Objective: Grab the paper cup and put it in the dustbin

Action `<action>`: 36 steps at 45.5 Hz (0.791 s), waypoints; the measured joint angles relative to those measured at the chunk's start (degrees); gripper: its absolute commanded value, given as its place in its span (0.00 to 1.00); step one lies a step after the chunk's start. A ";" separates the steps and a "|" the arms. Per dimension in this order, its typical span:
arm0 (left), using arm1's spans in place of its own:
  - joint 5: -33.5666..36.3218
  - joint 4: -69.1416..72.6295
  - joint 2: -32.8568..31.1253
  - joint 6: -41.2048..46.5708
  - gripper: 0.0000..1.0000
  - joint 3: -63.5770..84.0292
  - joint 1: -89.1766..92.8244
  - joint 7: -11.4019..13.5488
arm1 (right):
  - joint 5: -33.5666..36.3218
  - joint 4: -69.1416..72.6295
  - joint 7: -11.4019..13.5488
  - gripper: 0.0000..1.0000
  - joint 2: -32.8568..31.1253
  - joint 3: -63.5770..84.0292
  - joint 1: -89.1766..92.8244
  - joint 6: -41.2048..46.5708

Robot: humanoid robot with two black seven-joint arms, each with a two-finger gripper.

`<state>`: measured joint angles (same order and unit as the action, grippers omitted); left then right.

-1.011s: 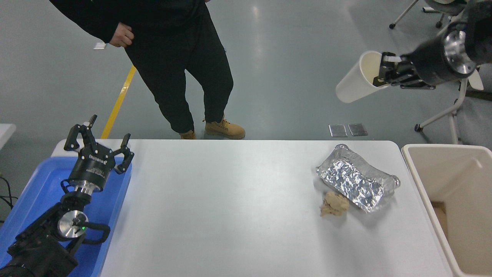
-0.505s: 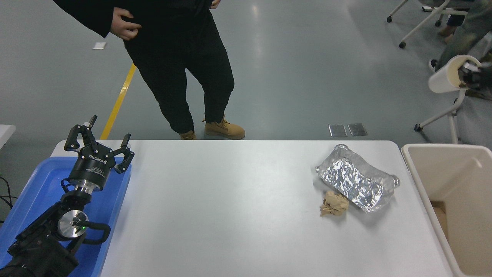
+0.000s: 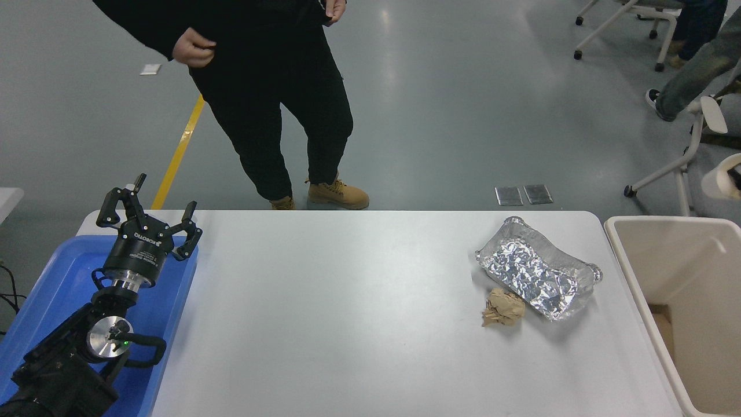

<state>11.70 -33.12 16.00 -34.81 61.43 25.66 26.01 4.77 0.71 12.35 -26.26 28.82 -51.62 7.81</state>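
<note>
At the right edge of the frame, a little above the middle, only a curved white sliver of the paper cup (image 3: 719, 180) shows, its rolled rim and pale side cut off by the picture's border. It hangs in the air just above the far rim of the dustbin (image 3: 637, 272), a large beige bin with smooth walls and a thick rim that fills the lower right corner beside the white table (image 3: 347, 313). A dark speck touches the cup at the very edge, but the right gripper itself lies outside the frame, so whether it clasps the cup cannot be told. The left gripper (image 3: 148, 215) rests at the lower left over a blue tray (image 3: 52, 278), its black fingers spread apart and holding nothing. On the table's right part lie a crinkled foil tray (image 3: 538, 275) and, touching its near side, a crumpled brown paper wad (image 3: 503, 307). A person in black clothes (image 3: 272, 87) stands at the top of the frame beyond the table.
</note>
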 measured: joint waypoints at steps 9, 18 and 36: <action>-0.01 0.00 0.00 0.00 0.98 0.00 0.00 0.00 | 1.66 -0.77 0.73 0.00 2.47 -3.94 6.60 -3.40; 0.00 0.00 0.00 0.00 0.98 0.00 0.00 0.00 | 2.36 -1.02 0.95 0.00 4.04 -6.57 11.17 -5.92; -0.01 -0.01 0.00 0.00 0.98 0.00 0.00 0.00 | 2.97 -1.10 1.08 0.00 5.30 -8.07 14.52 -7.76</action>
<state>11.69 -33.13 16.00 -34.81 61.44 25.66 26.01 7.73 -0.39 13.43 -20.96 20.75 -37.10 0.04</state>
